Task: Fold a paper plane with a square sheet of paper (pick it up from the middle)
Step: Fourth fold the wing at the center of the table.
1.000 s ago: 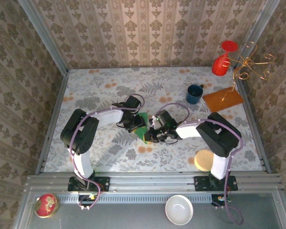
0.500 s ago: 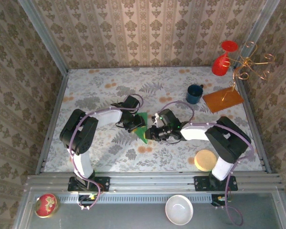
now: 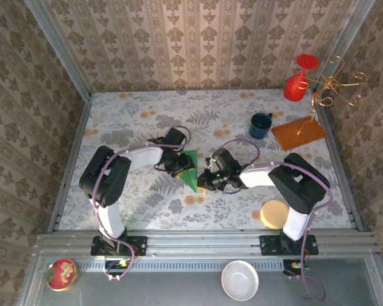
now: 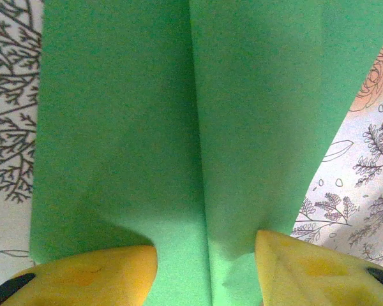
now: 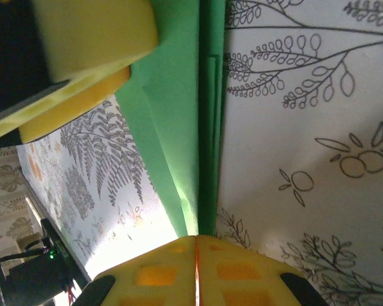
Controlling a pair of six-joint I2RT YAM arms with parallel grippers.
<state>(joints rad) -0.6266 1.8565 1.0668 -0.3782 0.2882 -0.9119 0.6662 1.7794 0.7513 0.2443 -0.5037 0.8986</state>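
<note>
Two arms are meeting over the middle of a flower-patterned table (image 3: 127, 121), the left arm (image 3: 131, 156) reaching in from one side and the right arm (image 3: 268, 171) from the other. Between them a green plane (image 3: 191, 172) is sitting mid-table, its point aiming at the near edge. An orange board (image 3: 298, 134) is lying at the far right, with a blue mug (image 3: 260, 125) just beside it.

The left gripper (image 3: 177, 164) is standing wide over the plane. In the left wrist view its yellow fingers (image 4: 96, 271) are spreading to either side of the centre crease of the plane (image 4: 255, 115).

The right gripper (image 3: 207, 177) is nearly shut at the plane's edge. In the right wrist view its jaws (image 5: 195, 255) are sitting close together, empty, over a folded edge of the plane (image 5: 172, 127).
</note>
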